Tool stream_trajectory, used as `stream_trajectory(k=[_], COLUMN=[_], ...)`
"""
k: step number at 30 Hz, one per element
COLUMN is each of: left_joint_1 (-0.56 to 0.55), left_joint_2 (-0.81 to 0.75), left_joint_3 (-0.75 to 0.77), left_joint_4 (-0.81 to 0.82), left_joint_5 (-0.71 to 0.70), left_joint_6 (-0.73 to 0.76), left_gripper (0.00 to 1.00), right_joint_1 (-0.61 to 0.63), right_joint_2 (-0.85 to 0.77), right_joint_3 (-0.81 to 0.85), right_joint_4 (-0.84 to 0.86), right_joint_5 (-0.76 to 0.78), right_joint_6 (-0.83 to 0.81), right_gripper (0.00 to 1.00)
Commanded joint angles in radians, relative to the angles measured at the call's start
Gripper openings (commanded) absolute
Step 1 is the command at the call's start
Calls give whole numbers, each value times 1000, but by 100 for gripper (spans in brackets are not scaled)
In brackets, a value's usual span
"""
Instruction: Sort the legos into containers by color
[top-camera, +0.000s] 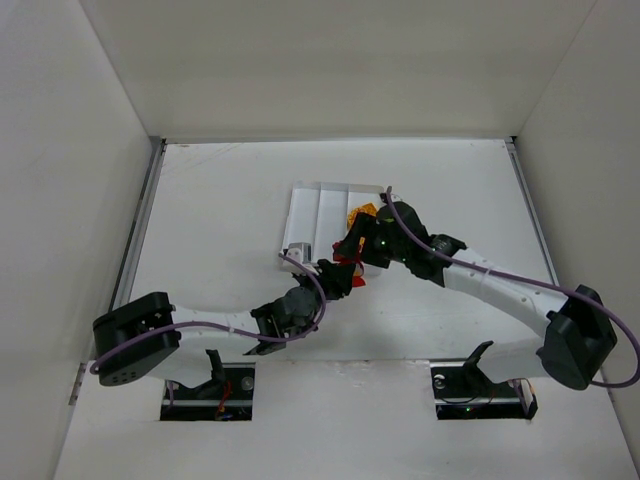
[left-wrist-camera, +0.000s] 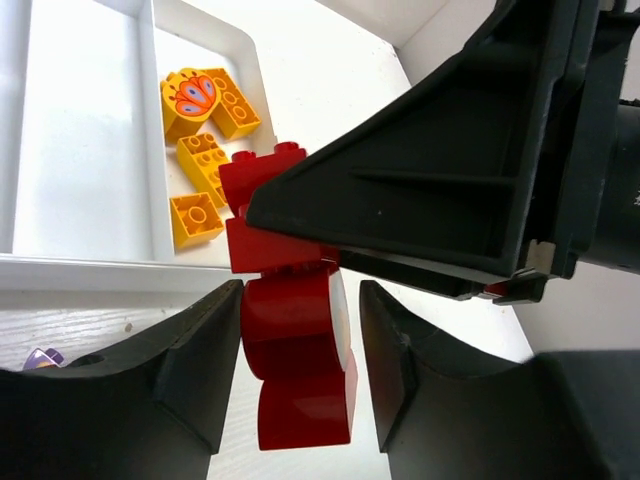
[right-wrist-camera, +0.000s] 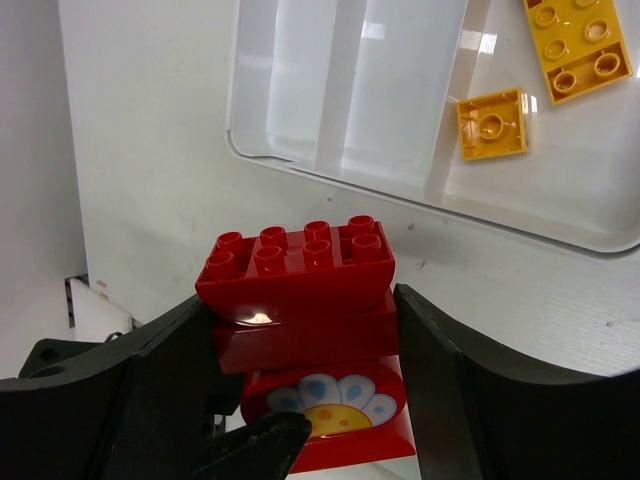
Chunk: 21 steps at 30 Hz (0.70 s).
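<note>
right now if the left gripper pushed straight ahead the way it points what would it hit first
The red lego stack, which sits between the left gripper's fingers and is clamped by the right gripper. Behind it comes the tray's near rim, though how far behind is unclear.

red legos (right-wrist-camera: 300, 285): glossy plastic | tray (right-wrist-camera: 345, 110): smooth glossy plastic | table (right-wrist-camera: 150, 150): matt white

The left gripper (top-camera: 338, 277) and right gripper (top-camera: 352, 250) meet nose to nose. Red plastic bricks (top-camera: 349, 259) sit between the two claws; contact cannot be confirmed. The shallow white rectangular plastic tray (top-camera: 305, 215) lies just beyond both claws. Yellow-orange plastic bricks (top-camera: 362, 211) lie just beyond the right claw. Jaw positions indiscernible.
</note>
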Motion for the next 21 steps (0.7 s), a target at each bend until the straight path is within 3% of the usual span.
stream_trajectory(k=[1, 4, 9, 14, 21], left_joint_1=[-10, -13, -6, -12, -3], left_joint_2=[1, 1, -1, -22, -102], left_joint_3=[11, 9, 5, 0, -37], left_joint_4=[70, 85, 96, 100, 96], left_joint_5=[-59, -81, -87, -69, -37], left_joint_6=[11, 10, -2, 8, -10], left_gripper=[42, 30, 20, 13, 12], right_joint_1=[3, 9, 20, 17, -85], right_joint_2=[-49, -63, -82, -129, -290], right_joint_3=[0, -4, -11, -34, -123], right_joint_4=[72, 72, 75, 77, 135], right_joint_5=[-13, -8, -1, 18, -19], right_joint_6=[31, 45, 59, 60, 73], right_gripper=[48, 48, 51, 82, 92])
